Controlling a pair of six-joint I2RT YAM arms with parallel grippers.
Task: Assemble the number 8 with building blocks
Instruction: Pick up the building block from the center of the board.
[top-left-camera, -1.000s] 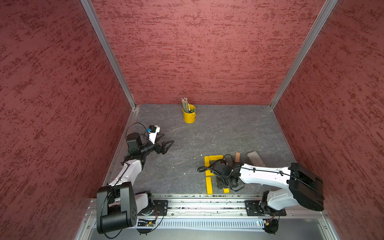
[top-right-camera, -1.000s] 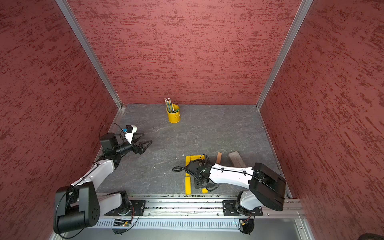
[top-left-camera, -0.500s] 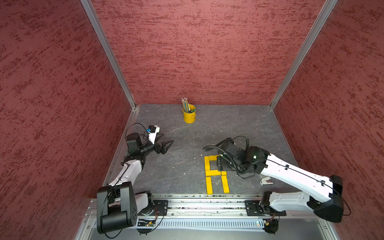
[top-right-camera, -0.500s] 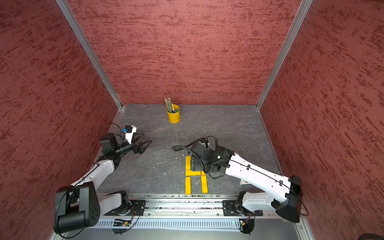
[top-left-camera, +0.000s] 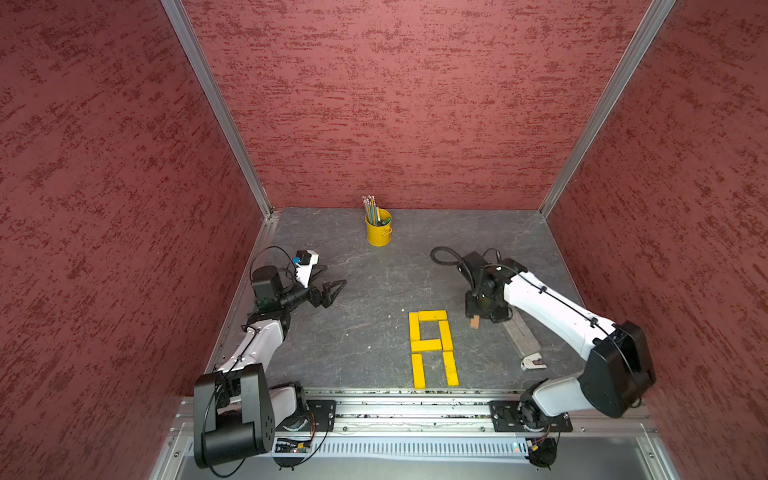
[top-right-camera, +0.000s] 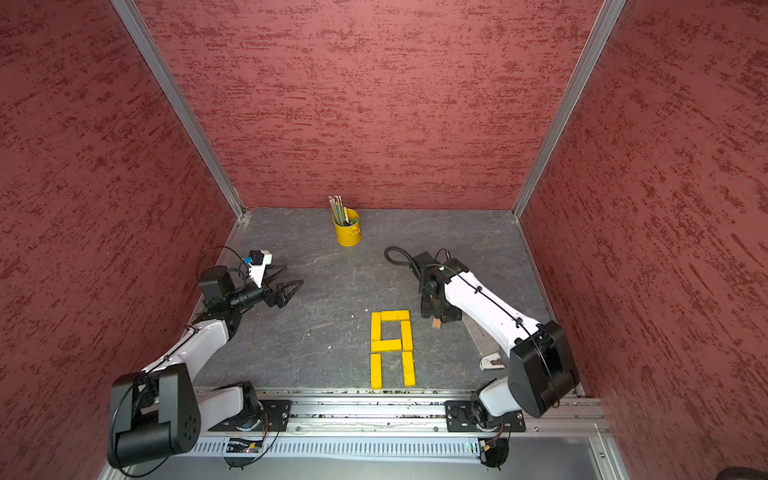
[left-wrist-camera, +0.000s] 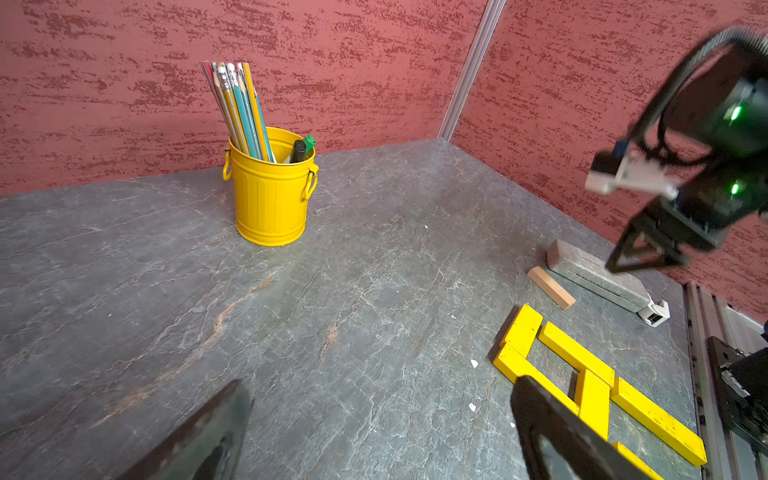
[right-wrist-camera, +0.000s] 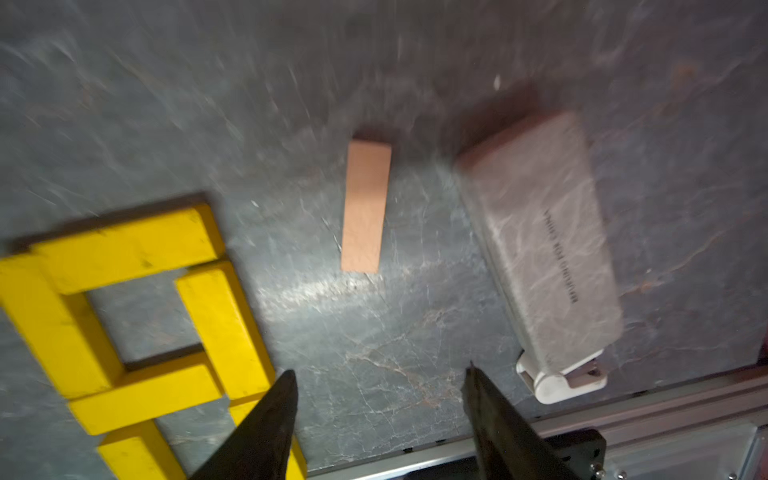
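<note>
Six yellow building blocks (top-left-camera: 426, 345) (top-right-camera: 386, 345) lie flat near the front rail. Four form a closed square loop, and two more run parallel from it toward the rail, making part of the number 8. The tan block (right-wrist-camera: 365, 208) lies apart, right of the loop and beside the grey slab; in both top views only its tip (top-left-camera: 474, 322) shows. My right gripper (right-wrist-camera: 381, 370) (top-left-camera: 484, 309) hovers over it, open and empty. My left gripper (top-left-camera: 332, 291) (left-wrist-camera: 382, 384) is open and empty at the far left, well away from the blocks.
A yellow pencil bucket (top-left-camera: 378, 230) stands at the back middle. The grey slab (top-left-camera: 521, 336) with a white clip end (top-left-camera: 532, 362) lies right of the tan block. The metal rail (top-left-camera: 415, 405) borders the front, and red walls enclose the other sides.
My right arm has left the lower yellow blocks and swung back and to the right, to above the tan block. The left arm has not moved.
</note>
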